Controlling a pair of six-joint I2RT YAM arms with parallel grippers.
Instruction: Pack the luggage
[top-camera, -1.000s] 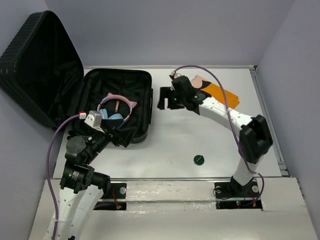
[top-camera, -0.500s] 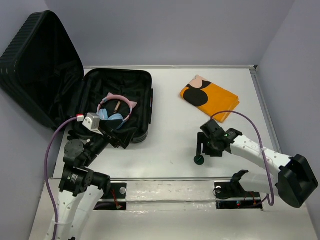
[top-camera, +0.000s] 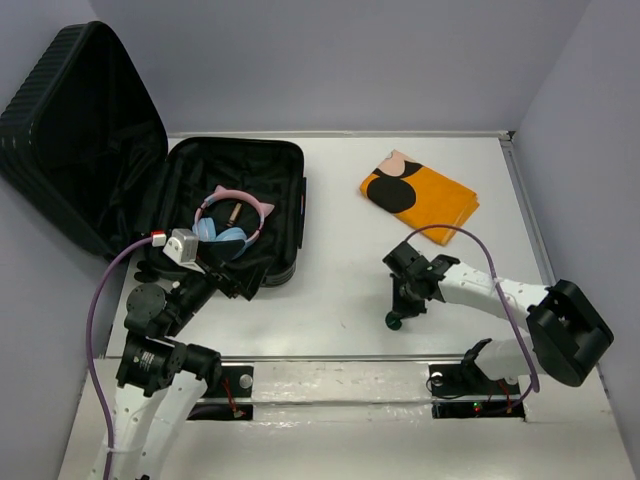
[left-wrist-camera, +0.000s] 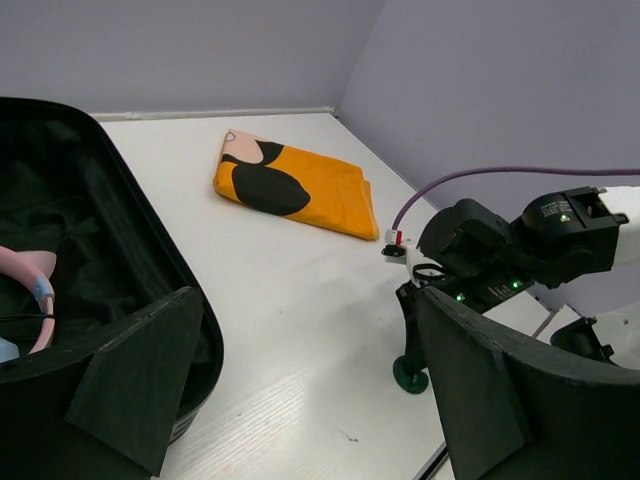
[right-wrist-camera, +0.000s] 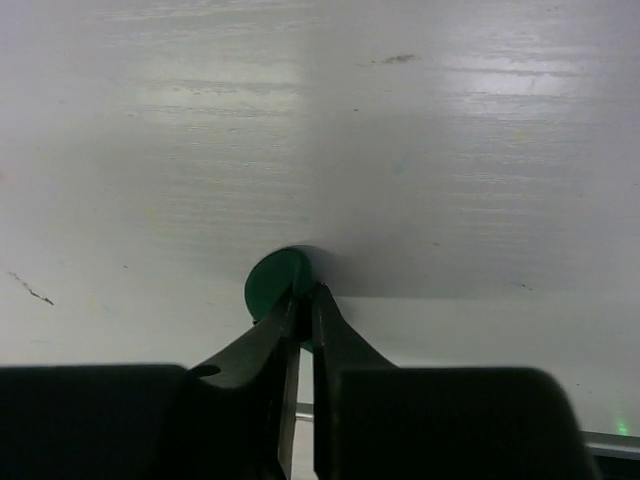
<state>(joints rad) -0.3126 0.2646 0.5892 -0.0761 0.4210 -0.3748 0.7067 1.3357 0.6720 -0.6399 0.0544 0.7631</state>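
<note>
Well right of the suitcase (top-camera: 297, 200), the right claw (right-wrist-camera: 302, 295) pinches a green disc (right-wrist-camera: 268, 285) on the desk (top-camera: 340, 240); the left claw (left-wrist-camera: 308, 300) gapes wide at the suitcase's near edge.

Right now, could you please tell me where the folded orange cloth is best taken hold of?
Probably the cloth by its near, stacked edge, coming straight down from above: it lies flat and folded on the table, so only that thicker edge offers something to pinch.
</note>
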